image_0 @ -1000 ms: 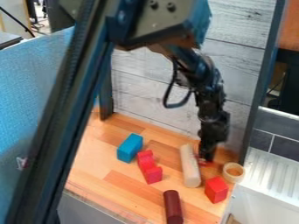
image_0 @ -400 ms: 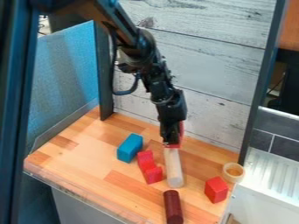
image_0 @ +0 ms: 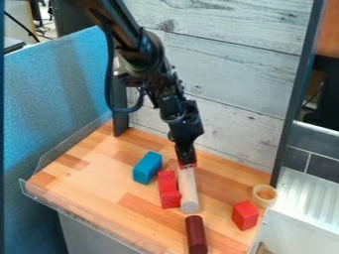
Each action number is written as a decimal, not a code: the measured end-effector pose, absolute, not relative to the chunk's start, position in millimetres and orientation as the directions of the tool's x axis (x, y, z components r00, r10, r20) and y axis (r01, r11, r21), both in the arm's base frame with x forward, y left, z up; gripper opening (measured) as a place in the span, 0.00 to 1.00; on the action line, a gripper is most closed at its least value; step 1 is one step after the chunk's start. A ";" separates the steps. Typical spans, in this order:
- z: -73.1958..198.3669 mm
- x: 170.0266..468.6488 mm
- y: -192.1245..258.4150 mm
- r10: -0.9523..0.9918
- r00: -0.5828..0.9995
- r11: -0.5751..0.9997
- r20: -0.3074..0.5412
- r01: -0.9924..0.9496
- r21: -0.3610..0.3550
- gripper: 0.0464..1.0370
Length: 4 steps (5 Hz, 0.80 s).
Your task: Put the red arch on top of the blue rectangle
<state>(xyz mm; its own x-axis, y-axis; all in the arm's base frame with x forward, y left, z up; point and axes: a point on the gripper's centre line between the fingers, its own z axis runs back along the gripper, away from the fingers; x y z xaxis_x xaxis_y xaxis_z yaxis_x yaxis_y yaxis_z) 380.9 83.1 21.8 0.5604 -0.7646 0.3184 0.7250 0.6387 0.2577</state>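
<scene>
Edges first. Counter [image_0: 92, 178] has a clear rim [image_0: 73, 207] along its front left side, plank wall [image_0: 225, 64] at the back, dark post [image_0: 120, 111] at the back left corner, another post [image_0: 298, 94] at right, white rack [image_0: 308, 191] past the right side.

Most room is left of the blue block [image_0: 147, 167]: wide run of wood to the rim. Good width also between the white rod [image_0: 189, 193] and red cube [image_0: 245, 215]. Tight between blue block and red arch [image_0: 170, 191]: near each other, contact unclear. Arch lies just beside the rod, notch visible along it, contact unclear there too. Dark rod [image_0: 196, 234] sits just in front of the white rod's near end. Cube and ring [image_0: 265, 194] are near the right edge, ring nearer the wall.

Arm [image_0: 142, 54] enters top left, slants down to the right, cable [image_0: 110, 84] looped on its left side. Gripper [image_0: 187, 162] points nearly straight down, low at the far end of the white rod, right of the blue block. Red patch at its tip; can't tell if it's a held part. Can't tell if gripper is clenched or released.
</scene>
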 end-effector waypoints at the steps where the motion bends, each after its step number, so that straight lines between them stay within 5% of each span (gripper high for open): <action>1: 26.1 376.8 97.6 -0.645 0.691 0.764 0.327 0.582 0.278 0.20; 3: 35.3 383.9 118.4 -0.398 0.865 0.896 0.305 0.294 0.333 0.20; 4: 24.6 387.9 122.8 -0.311 0.906 0.926 0.286 0.221 0.306 0.20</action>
